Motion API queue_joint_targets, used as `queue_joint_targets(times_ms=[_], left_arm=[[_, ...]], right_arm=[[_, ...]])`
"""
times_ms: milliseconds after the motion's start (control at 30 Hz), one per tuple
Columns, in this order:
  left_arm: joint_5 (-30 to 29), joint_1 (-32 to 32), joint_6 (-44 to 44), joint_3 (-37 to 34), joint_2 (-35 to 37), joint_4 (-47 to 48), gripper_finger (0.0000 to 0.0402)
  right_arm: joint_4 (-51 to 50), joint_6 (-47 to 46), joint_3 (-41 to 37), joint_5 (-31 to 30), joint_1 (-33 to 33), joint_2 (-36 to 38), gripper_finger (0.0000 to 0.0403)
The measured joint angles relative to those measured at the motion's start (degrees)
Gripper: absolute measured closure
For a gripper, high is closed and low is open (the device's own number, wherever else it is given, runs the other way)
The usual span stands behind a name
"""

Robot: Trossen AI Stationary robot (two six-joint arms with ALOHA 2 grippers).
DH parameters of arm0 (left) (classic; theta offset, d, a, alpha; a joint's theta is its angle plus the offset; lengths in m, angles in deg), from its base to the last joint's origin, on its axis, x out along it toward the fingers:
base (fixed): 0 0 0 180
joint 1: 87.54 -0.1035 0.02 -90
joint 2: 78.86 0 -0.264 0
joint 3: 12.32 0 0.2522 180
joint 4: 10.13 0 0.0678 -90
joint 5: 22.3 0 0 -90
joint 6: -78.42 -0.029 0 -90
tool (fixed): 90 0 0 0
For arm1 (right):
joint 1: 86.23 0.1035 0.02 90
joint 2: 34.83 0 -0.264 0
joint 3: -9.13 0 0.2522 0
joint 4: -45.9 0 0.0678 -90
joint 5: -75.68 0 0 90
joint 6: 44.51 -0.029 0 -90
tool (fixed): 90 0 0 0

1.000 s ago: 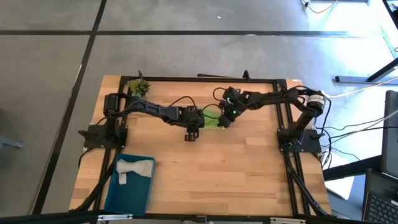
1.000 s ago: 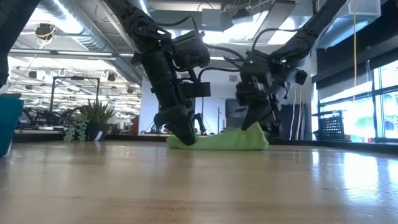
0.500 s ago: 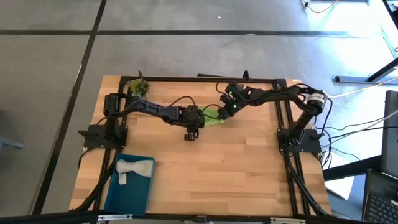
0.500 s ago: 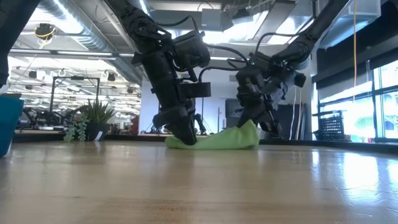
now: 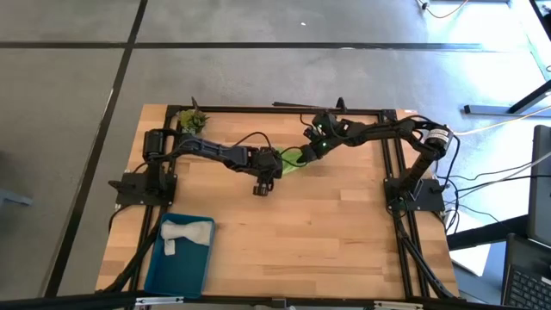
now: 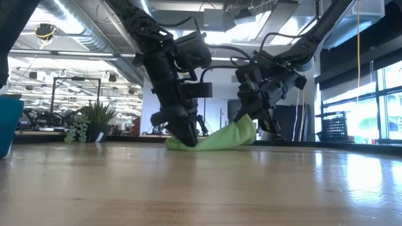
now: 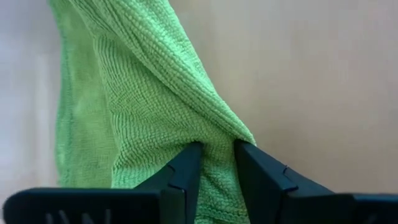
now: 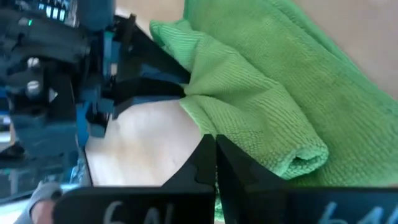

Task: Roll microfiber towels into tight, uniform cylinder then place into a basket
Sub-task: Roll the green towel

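Observation:
The lime green towel (image 5: 293,160) lies bunched at the table's middle far part, between my two grippers. My left gripper (image 5: 274,167) is shut on its left end, low at the table (image 6: 188,139). My right gripper (image 5: 309,154) is shut on its right end, which is raised off the wood (image 6: 244,130). The teal-blue basket (image 5: 157,263) stands at the near left corner. The light grey towel (image 5: 186,232) lies rolled in the basket's far end. My left gripper pinches a bunched fold of the green towel (image 7: 217,149) between its two fingers, several layers thick. The fingers (image 6: 186,133) point down from above. This end of the towel lies on the table. My right gripper pinches the green towel's right end (image 8: 214,127) between its two fingers, at a folded edge. The fingers slant down from the table's right. That end (image 6: 246,129) is lifted off the table, and the cloth slopes slack down toward my left gripper.
A small green plant sprig (image 5: 193,120) stands at the far left corner. A black frame rail (image 5: 392,172) runs round the table's edges. Bare wood (image 5: 310,241) fills the near middle and right of the table.
My right gripper has gone toward the table's far edge and a little up, staying shut. The green towel's right end has lifted off the table and gone toward the far edge; the left end has stayed under my left gripper.

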Motion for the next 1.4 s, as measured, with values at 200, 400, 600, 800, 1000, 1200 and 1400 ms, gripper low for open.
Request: queue_joint_targets(times_ms=[200, 400, 600, 800, 1000, 1200, 1400], left_arm=[[1.11, 1.87, 0.24, 0.15, 0.2, 3.3, 0.0331], [0.51, 4.65, 0.24, 0.15, 0.2, 3.69, 0.0356], [-0.21, 5.78, 0.24, 0.15, 0.2, 3.69, 0.0369], [0.07, 5.78, -0.94, 0.15, 0.2, 3.69, 0.0372], [0.31, 6.29, -0.93, 0.15, 0.2, 3.69, 0.0381], [0.19, 8.9, -0.75, 0.17, 0.2, 3.88, 0.0399], [-0.43, 10.74, -0.68, 0.17, 0.2, 3.78, 0.0401]], right_arm=[[-0.17, -1.03, 0.0, 1.98, 2.58, 0.0, 0.04], [-0.12, -2.84, 0.0, 0.43, 3.51, -0.01, 0.04], [-0.06, -4.87, 0.02, -2.45, 3.47, -0.02, 0.04], [0.02, -7.1, 0.02, -4.08, 3.31, -0.05, 0.04], [0.31, -7.25, 0.02, -5.17, 3.3, -0.05, 0.04], [0.26, -7.19, 0.04, -4.1, 4.89, -0.05, 0.04], [0.21, -8.41, 0.04, -5.67, 5.39, -0.05, 0.04]])
